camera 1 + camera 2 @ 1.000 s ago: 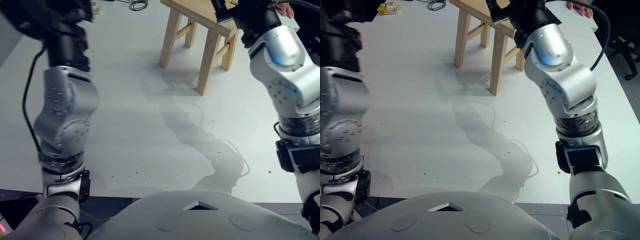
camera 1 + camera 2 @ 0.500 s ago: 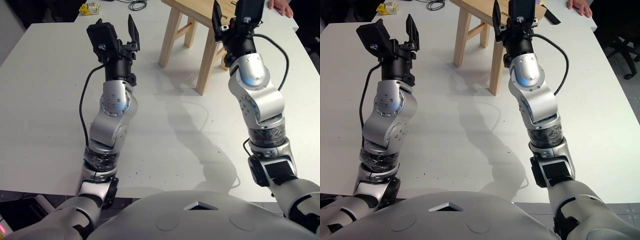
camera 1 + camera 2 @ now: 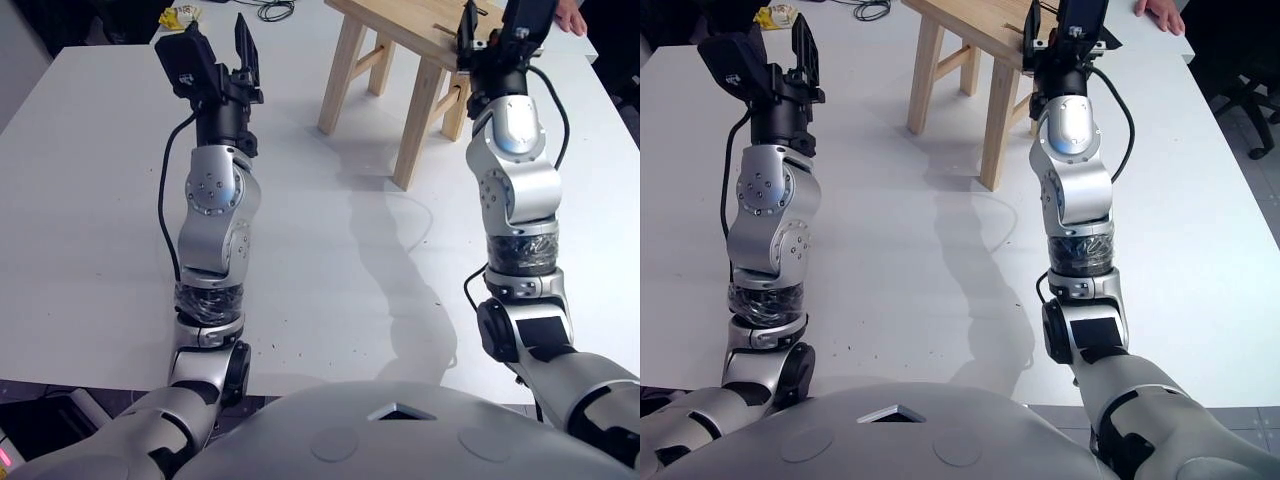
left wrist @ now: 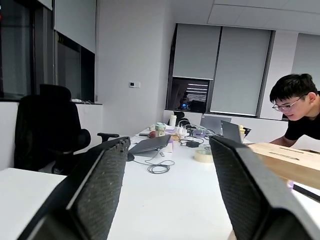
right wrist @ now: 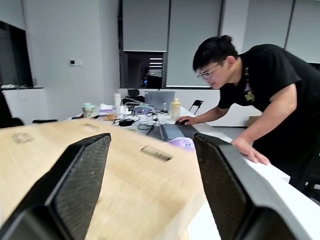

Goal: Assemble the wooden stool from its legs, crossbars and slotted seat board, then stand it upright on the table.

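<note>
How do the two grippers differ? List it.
The left gripper hangs over the table, apart from the stool; the right gripper is at the stool's seat board. The left gripper faces the room; the right gripper points level across the seat board's top. Both are open and empty.

Office, swivel chair (image 4: 47, 125), laptop (image 5: 159, 100), roller blinds (image 4: 240, 70), long white desk (image 4: 170, 200)

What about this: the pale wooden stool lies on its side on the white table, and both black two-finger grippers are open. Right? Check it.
Not quite. The pale wooden stool stands upright on its legs on the white table, as the left eye view shows. Both the left gripper and the right gripper are open, as stated.
</note>
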`<state>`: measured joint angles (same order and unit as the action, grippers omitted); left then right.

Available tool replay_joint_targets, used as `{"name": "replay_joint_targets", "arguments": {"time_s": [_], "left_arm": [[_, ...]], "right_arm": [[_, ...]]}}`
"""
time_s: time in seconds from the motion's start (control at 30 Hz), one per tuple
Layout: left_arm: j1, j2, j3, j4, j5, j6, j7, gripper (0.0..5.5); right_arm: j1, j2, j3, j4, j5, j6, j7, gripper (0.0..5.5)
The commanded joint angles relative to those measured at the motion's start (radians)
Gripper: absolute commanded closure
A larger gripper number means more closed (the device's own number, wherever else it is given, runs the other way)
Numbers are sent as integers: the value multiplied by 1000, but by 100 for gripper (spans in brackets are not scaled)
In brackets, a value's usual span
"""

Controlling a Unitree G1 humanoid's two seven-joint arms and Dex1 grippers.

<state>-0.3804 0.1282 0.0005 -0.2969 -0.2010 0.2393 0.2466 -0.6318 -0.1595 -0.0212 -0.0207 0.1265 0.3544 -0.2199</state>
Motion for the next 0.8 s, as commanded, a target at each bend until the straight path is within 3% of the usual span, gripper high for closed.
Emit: {"name": "replay_joint_targets", "arguments": {"time_s": [0.03, 0.33, 0.8], "left_arm": [[-38, -2, 29, 23, 16, 4, -34, 249], [-22, -21, 40, 17, 25, 29, -84, 249], [19, -150, 146, -23, 109, 228, 119, 249]], "right_arm": [[-39, 26, -23, 4, -26, -23, -5, 247], [15, 62, -25, -63, -63, -15, 4, 247], [22, 27, -16, 14, -154, -32, 67, 247]]}}
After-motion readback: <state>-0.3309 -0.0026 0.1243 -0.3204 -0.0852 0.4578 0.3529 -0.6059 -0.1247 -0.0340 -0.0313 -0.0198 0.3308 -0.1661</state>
